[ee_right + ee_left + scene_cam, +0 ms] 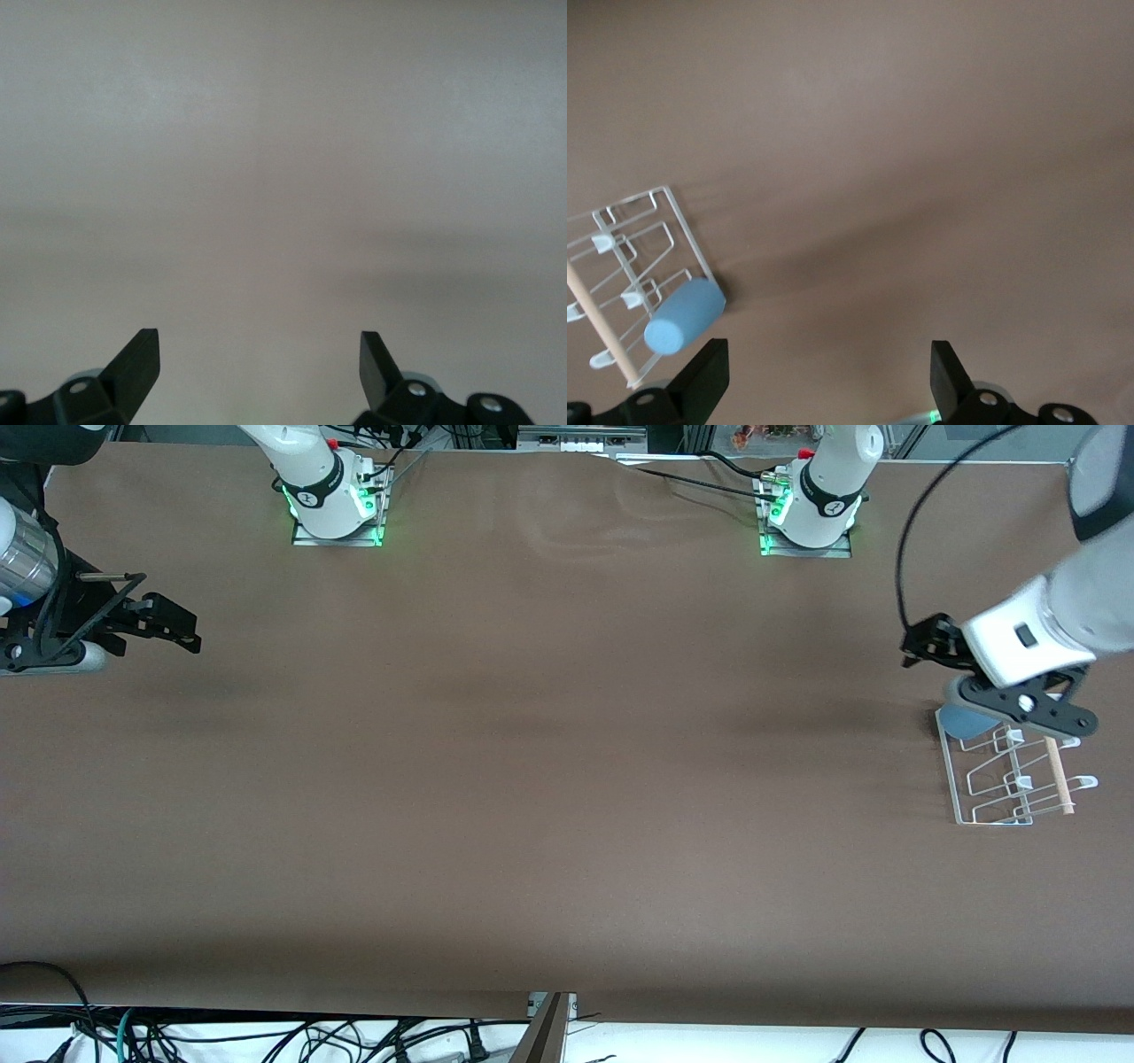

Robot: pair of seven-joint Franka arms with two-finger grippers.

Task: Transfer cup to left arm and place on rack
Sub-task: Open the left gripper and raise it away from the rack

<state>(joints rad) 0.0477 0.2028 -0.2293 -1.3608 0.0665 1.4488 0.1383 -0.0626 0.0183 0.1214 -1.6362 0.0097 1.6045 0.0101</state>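
The cup [685, 316] lay on its side on a corner of the rack [647, 274] at the left arm's end of the table [549, 779], the left gripper [824, 376] hovering over it with jaws spread and empty, while the right gripper [257, 372] waited, jaws spread, over the table's right-arm end.

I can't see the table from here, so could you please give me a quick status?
Left hand open, above the rack. Right hand open, empty, waiting at its end of the table. Cup lying on the rack's corner, released. Nothing in the way.
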